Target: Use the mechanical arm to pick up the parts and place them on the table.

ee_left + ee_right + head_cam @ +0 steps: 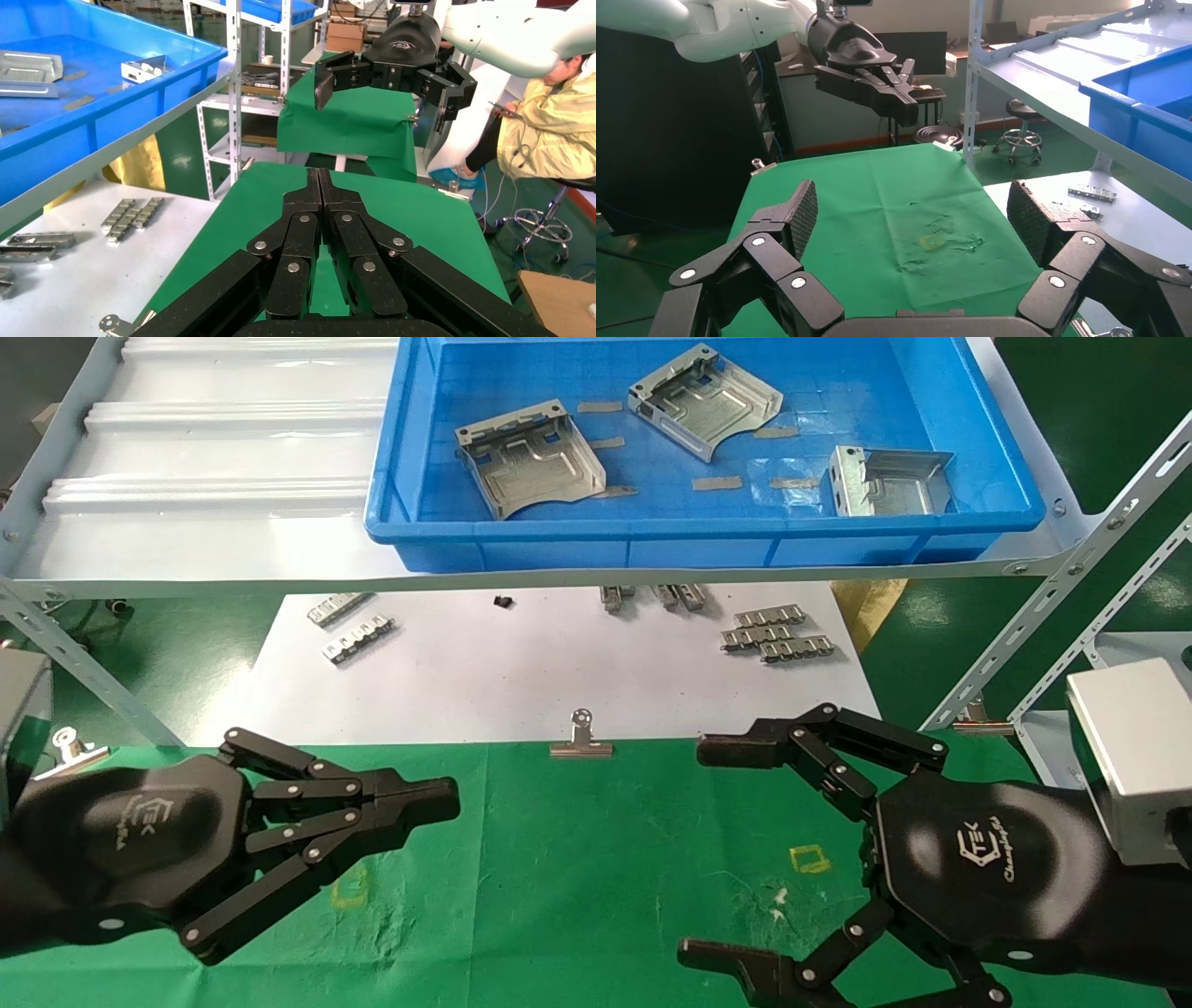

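Three silver parts lie in a blue bin on the shelf: one at the left, one at the back, one tipped up at the right. Two of them show in the left wrist view. Both grippers hover high over the green table, well short of the bin. My left gripper is shut, fingers pressed together with nothing between them. My right gripper stands wide open and empty, with a yellow mark on the cloth beyond it.
A white sheet under the shelf carries small ridged strips. A binder clip holds the cloth's far edge. Slanted shelf struts stand at the right. A seated person in yellow is off to the side.
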You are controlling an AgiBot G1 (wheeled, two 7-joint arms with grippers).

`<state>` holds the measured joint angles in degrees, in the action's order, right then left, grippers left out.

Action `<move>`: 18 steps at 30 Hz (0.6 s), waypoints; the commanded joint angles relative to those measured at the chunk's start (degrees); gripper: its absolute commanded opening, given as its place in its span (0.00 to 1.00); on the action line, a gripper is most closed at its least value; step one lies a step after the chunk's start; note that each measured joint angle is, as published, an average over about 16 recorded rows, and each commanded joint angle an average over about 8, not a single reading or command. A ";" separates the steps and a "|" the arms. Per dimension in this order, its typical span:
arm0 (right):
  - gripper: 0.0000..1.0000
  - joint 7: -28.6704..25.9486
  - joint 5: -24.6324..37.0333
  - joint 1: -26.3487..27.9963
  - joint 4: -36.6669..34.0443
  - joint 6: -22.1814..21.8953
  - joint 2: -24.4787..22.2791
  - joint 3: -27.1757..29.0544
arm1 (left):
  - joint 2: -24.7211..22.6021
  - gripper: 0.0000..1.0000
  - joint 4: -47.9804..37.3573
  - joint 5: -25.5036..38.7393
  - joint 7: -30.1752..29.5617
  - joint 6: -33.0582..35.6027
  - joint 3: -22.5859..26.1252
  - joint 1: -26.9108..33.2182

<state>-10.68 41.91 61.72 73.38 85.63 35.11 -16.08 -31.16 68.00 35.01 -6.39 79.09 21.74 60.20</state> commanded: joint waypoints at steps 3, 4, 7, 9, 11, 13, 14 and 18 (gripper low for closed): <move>1.00 0.00 0.00 0.00 0.00 0.00 0.00 0.00 | 0.00 0.00 0.00 0.00 0.00 0.00 0.00 0.00; 1.00 0.00 0.00 0.00 0.00 0.00 0.00 0.00 | 0.00 0.00 0.00 0.00 0.00 0.00 0.00 0.00; 1.00 0.00 0.00 0.00 0.00 0.00 0.00 0.00 | 0.00 0.00 0.00 0.00 0.00 0.00 0.00 0.00; 1.00 0.00 0.00 0.00 0.00 0.00 0.00 0.00 | 0.00 0.00 0.00 0.00 0.00 0.00 0.00 0.00; 1.00 0.00 0.00 0.00 0.00 0.00 0.00 0.00 | 0.00 0.00 0.00 0.00 0.00 0.00 0.00 0.00; 1.00 -0.01 -0.01 -0.02 0.02 0.01 -0.01 0.01 | 0.00 0.00 0.00 0.00 0.00 0.00 0.00 0.00; 1.00 -0.01 -0.01 -0.02 0.02 0.01 -0.01 0.01 | 0.00 0.00 0.00 0.00 0.00 0.00 0.00 0.00; 1.00 0.29 0.08 0.64 -0.20 -0.51 0.26 0.24 | 0.00 0.00 0.00 0.00 0.00 0.00 0.00 0.00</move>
<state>-10.21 42.66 63.68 72.59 84.51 36.00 -15.93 -31.16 68.00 35.01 -6.39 79.09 21.74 60.20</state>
